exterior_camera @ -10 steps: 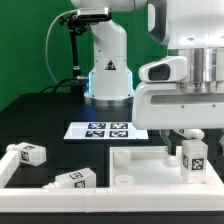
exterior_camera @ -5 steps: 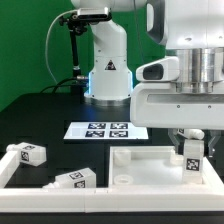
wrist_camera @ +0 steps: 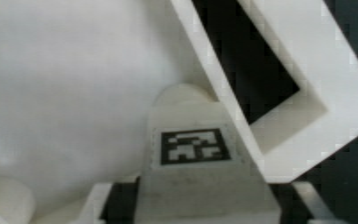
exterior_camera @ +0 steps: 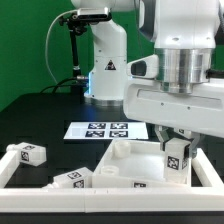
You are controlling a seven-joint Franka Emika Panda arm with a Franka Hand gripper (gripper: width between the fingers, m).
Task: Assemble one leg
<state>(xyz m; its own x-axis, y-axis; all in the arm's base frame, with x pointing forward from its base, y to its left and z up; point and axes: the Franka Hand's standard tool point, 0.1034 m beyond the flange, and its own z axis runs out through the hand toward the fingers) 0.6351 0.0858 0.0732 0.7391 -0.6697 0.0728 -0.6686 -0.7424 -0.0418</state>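
Observation:
My gripper [exterior_camera: 176,140] is shut on a leg [exterior_camera: 176,158], a stubby white peg with a black-and-white tag, and holds it upright in the right corner of the big white square panel [exterior_camera: 140,165]. In the wrist view the leg [wrist_camera: 197,150] fills the space between my fingers, with the panel's inside [wrist_camera: 69,90] and its raised rim [wrist_camera: 274,70] behind it. Two more legs lie at the exterior view's left: one [exterior_camera: 30,153] near the left edge, one [exterior_camera: 72,178] just left of the panel.
The marker board [exterior_camera: 105,130] lies flat behind the panel, in front of the robot base [exterior_camera: 108,70]. A white frame edge [exterior_camera: 10,170] runs along the front left. The table is dark.
The arm has moved toward the exterior view's left, carrying the leg with it. The panel now appears shifted and tilted. The loose leg beside the panel has moved slightly left.

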